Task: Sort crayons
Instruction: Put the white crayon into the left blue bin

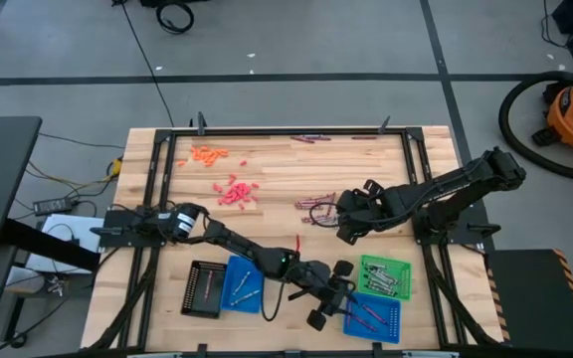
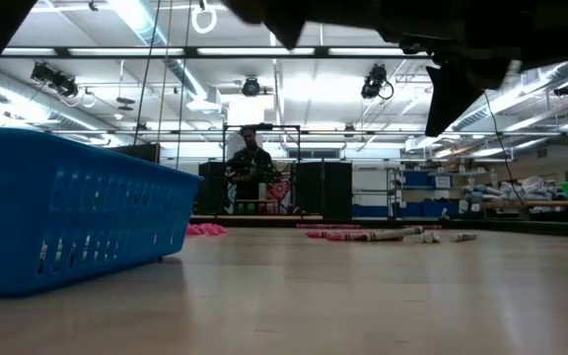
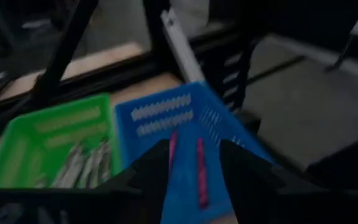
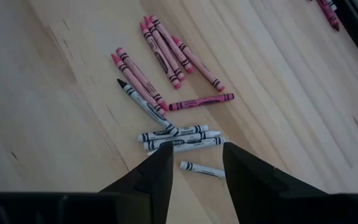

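Surface: pale wooden table (image 1: 267, 214) inside a black frame, grey workshop floor around it.
Left gripper (image 3: 194, 163): fingers apart, hovering over the blue tray (image 3: 160, 115); two pink crayons (image 3: 200, 168) lie in that tray.
Beside blue tray: green tray (image 3: 48, 127) holding silver-grey crayons (image 3: 86, 165).
Right gripper (image 4: 194, 162): fingers apart, above loose silver-grey and dark pink crayons (image 4: 176, 134) on the bare wood, well up-table from the blue tray.
Farther off: red-pink pile (image 1: 235, 191), orange pile (image 1: 207, 154).

A blue tray (image 2: 67, 212) is sitting at the left on the desk (image 2: 294, 296), crayons (image 2: 373, 235) are lying farther back, and a person (image 2: 252, 168) is standing beyond.
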